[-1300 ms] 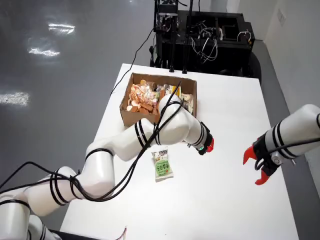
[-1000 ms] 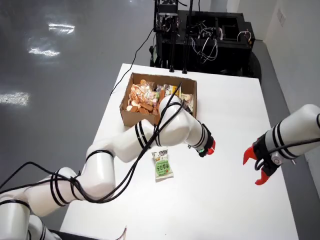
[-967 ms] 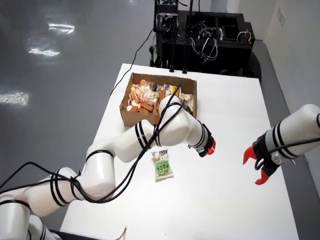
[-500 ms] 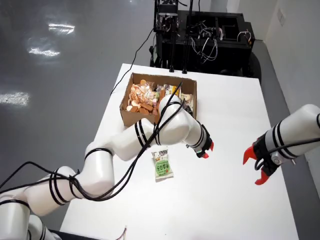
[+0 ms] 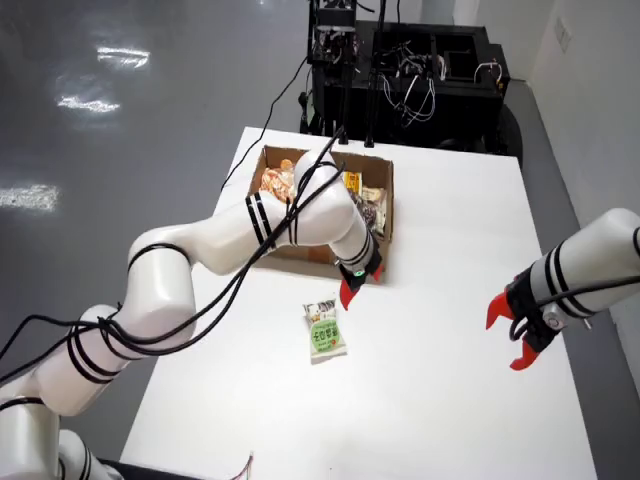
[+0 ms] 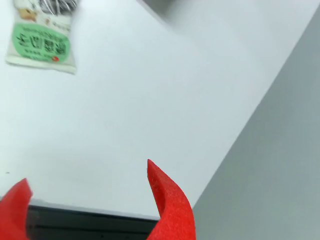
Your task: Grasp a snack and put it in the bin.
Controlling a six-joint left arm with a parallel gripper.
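Note:
A green snack pack (image 5: 325,330) lies flat on the white table (image 5: 450,420), just in front of the cardboard box (image 5: 389,215) that holds several snacks. My gripper (image 5: 347,292) hangs beside the box's front right corner, a little above and to the right of the pack. In the wrist view my gripper (image 6: 90,200) stands open, its red fingertips (image 6: 167,200) wide apart with nothing between them. There the green pack (image 6: 42,42) sits at the upper left, away from the fingers.
A second white arm with a red gripper (image 5: 515,335) hangs over the table's right edge. Black equipment with cables (image 5: 400,70) stands behind the table. The wrist view shows the table edge and grey floor (image 6: 285,150) on the right.
My arm has swung left and toward the box. The gripper went from right of the pack to just above it, near the box front. The pack and the second arm stayed put.

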